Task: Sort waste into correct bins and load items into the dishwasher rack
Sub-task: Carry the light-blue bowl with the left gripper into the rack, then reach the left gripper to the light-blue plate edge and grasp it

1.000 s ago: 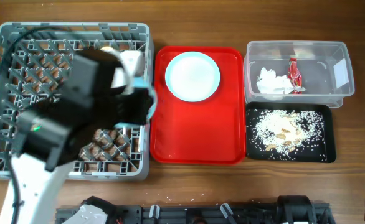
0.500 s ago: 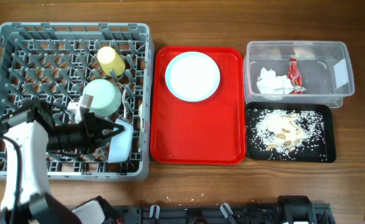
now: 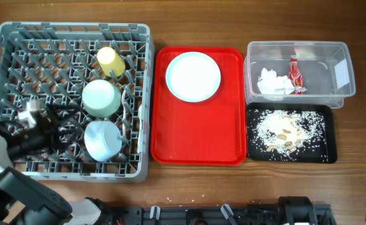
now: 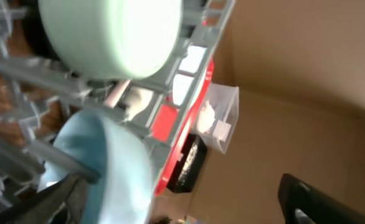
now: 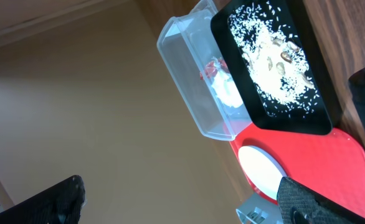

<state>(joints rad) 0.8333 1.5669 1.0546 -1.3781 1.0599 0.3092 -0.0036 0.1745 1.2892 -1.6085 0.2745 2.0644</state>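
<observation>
The grey dishwasher rack (image 3: 2, 75) holds a yellow cup (image 3: 110, 59), a pale green bowl (image 3: 102, 98) and a light blue round dish (image 3: 103, 139) near its front. My left gripper (image 3: 49, 130) hovers open over the rack's left front, apart from the dish (image 4: 108, 165). A white plate (image 3: 193, 75) lies on the red tray (image 3: 198, 134). The clear tub (image 3: 333, 56) holds the white napkin (image 3: 272, 82) and red wrapper (image 3: 295, 73). Rice scraps (image 3: 286, 131) cover the black tray (image 3: 255, 150). My right gripper (image 5: 182, 208) is open and holds nothing; it is partly out of the overhead view.
The red tray sits between the rack and the two bins, and its front half is bare. Bare wood table (image 3: 358, 137) runs along the right edge and behind the bins. The robot's base rail (image 3: 233, 215) lines the front edge.
The left gripper opened and let go of the light blue dish, which now rests in the rack's front. The arm drew back to the left. The right side is unchanged.
</observation>
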